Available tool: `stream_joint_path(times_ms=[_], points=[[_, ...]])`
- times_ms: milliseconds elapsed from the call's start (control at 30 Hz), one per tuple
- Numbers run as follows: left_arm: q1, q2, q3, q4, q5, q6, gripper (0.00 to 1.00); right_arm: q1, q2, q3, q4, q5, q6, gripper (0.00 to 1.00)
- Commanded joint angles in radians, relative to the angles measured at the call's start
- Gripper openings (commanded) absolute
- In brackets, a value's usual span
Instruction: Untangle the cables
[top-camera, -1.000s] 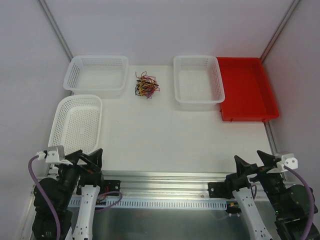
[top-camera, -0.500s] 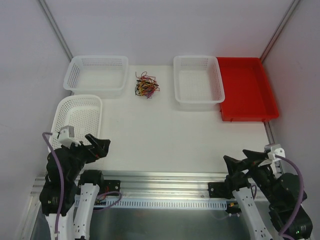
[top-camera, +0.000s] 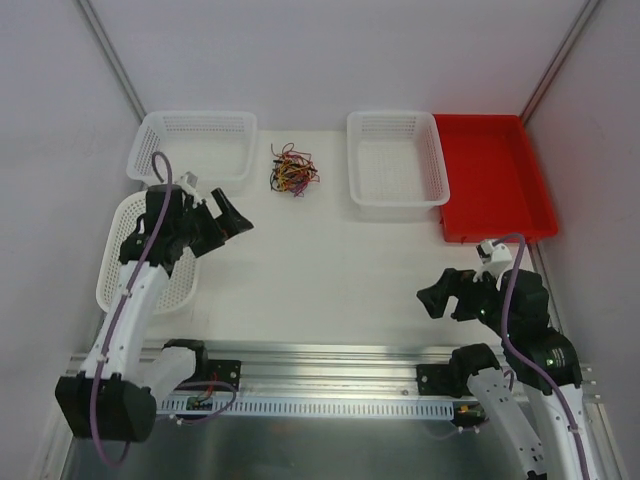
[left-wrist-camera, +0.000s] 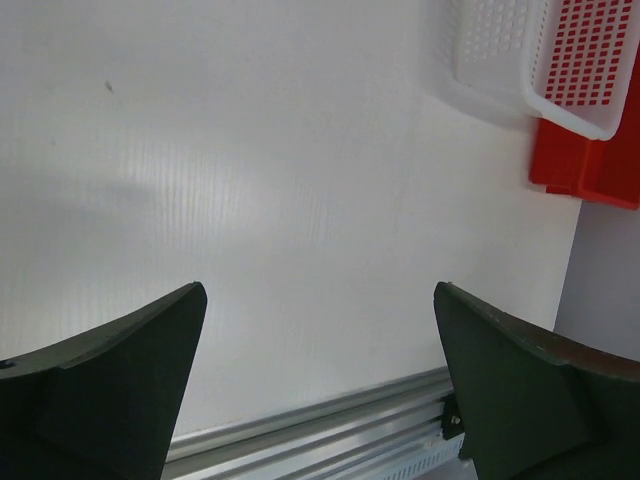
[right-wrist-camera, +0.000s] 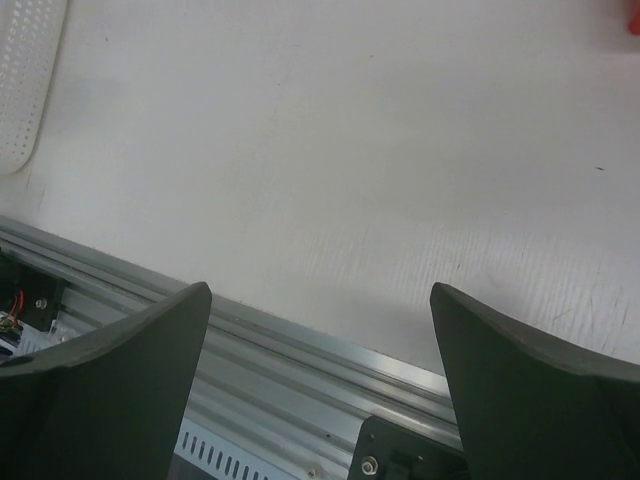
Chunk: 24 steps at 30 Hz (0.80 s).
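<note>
Over the near-left basket (top-camera: 108, 262) rim: left gripper (top-camera: 228, 220), jaws spread wide, nothing held. Cables (top-camera: 292, 172) sit in one compact knot with no clear long axis, ahead and to its right on the table (top-camera: 330, 260), between the far-left basket (top-camera: 195, 117) and the middle basket (top-camera: 395, 117). Left arm is nearer. Right gripper (top-camera: 443, 293), likewise spread and empty, is well apart. Nothing stands in the way.
</note>
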Motion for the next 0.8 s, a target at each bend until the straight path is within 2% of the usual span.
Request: stream_joint_path(times_ms=[0, 133, 333, 400, 533, 767], points=[[-0.060, 0.166, 0.125, 0.157, -0.069, -0.001, 0.99, -0.004, 0.052, -0.020, 0.115, -0.045, 0.033, 0.97], [-0.196, 0.468, 0.306, 0.160, -0.258, 0.027, 0.99, -0.002, 0.087, -0.061, 0.184, -0.049, 0.062, 0.97], [-0.264, 0.830, 0.637, 0.160, -0.410, -0.025, 0.99, -0.002, 0.109, -0.092, 0.215, -0.020, 0.056, 0.97], [-0.277, 0.944, 0.706, 0.160, -0.433, -0.035, 0.99, -0.002, 0.115, -0.093, 0.214, -0.011, 0.047, 0.97], [-0.313, 1.114, 0.893, 0.160, -0.547, -0.047, 0.99, -0.002, 0.120, -0.100, 0.217, 0.000, 0.044, 0.97], [-0.317, 1.346, 1.062, 0.160, -0.613, -0.084, 0.99, -0.002, 0.129, -0.103, 0.229, -0.022, 0.047, 0.97]])
